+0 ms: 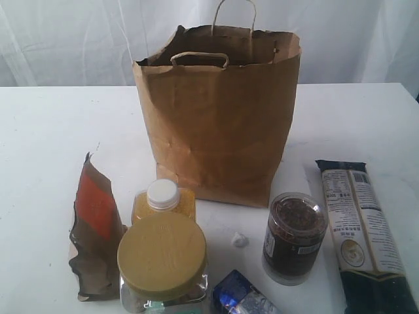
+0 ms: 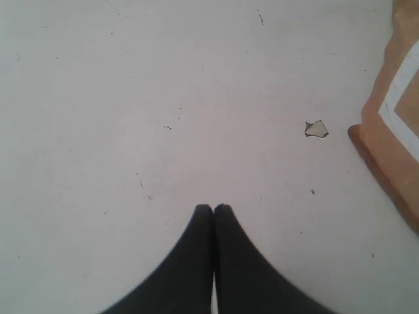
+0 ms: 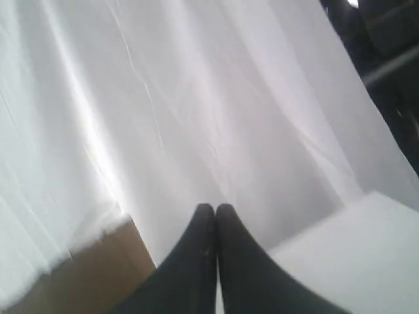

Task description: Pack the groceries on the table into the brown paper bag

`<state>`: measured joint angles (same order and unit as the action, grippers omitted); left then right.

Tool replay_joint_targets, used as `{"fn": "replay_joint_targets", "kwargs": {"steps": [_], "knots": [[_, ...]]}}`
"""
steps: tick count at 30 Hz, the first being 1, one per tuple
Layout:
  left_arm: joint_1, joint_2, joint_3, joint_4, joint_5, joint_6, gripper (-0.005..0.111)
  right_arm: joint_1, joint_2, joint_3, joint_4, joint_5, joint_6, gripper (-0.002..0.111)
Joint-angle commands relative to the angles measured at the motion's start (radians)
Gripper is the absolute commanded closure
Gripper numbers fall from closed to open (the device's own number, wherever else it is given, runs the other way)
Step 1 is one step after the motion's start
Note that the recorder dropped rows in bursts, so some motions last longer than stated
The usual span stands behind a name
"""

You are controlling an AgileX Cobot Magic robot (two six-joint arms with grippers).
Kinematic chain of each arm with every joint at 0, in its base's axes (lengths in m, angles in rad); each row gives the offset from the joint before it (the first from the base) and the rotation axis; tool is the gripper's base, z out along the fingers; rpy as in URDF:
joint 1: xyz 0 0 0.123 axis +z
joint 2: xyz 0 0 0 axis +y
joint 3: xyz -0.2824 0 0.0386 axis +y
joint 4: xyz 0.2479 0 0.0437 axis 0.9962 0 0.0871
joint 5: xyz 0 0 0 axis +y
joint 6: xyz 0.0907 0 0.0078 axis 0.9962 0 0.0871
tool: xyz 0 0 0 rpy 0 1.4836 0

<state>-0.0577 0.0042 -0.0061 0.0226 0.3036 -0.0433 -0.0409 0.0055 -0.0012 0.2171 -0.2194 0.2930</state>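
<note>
Upright and open-mouthed on the table (image 1: pixel 52 144): brown paper bag (image 1: pixel 219 124). In front, unpacked: yellow-lidded jar (image 1: pixel 162 258), white-capped bottle (image 1: pixel 163 199), dark tub (image 1: pixel 294 237), navy packet (image 1: pixel 360 229). Judged at the very start; next, calls for opening wide over one item. Left gripper (image 2: pixel 213 209) and right gripper (image 3: pixel 215 208) both clenched, empty, touching nothing.

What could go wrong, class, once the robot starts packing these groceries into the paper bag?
1. The yellow bottle stands close behind the yellow-lidded jar; grabbing one may topple the other.
2. The brown paper bag has a ragged rim and a handle lying across its mouth, so items could snag.
3. The long navy packet lies flat, likely hard to pinch.
</note>
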Motion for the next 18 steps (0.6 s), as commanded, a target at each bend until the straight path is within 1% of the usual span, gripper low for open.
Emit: {"fn": "replay_joint_targets", "kwargs": {"steps": [1, 3, 5, 6, 8, 10, 12, 14, 16, 18], "knots": [[-0.006, -0.004, 0.006, -0.008, 0.002, -0.001, 0.107, -0.008, -0.005, 0.001, 0.043, -0.376, 0.181, 0.108], [-0.006, -0.004, 0.006, -0.008, 0.002, -0.001, 0.107, -0.008, -0.005, 0.001, 0.085, -0.538, 0.319, 0.108], [-0.006, -0.004, 0.006, -0.008, 0.002, -0.001, 0.107, -0.008, -0.005, -0.035, 0.201, -0.643, 0.483, 0.108], [-0.006, -0.004, 0.006, -0.008, 0.002, -0.001, 0.107, -0.008, -0.005, -0.073, 0.287, -0.678, 0.531, 0.108], [-0.006, -0.004, 0.006, -0.008, 0.002, -0.001, 0.107, -0.008, 0.025, -0.161, 0.444, -0.735, 0.535, 0.108], [-0.006, -0.004, 0.006, -0.008, 0.002, -0.001, 0.107, -0.008, 0.098, -0.274, 0.527, -0.798, 0.481, 0.108], [-0.006, -0.004, 0.006, -0.008, 0.002, -0.001, 0.107, -0.008, 0.184, -0.381, 0.521, -0.845, 0.418, 0.108], [-0.006, -0.004, 0.006, -0.008, 0.002, -0.001, 0.107, -0.008, 0.289, -0.503, 0.458, -0.87, 0.366, 0.108], [-0.006, -0.004, 0.006, -0.008, 0.002, -0.001, 0.107, -0.008, 0.396, -0.624, 0.338, -0.877, 0.294, 0.108], [-0.006, -0.004, 0.006, -0.008, 0.002, -0.001, 0.107, -0.008, 0.49, -0.727, 0.176, -0.872, 0.172, 0.108]]}}
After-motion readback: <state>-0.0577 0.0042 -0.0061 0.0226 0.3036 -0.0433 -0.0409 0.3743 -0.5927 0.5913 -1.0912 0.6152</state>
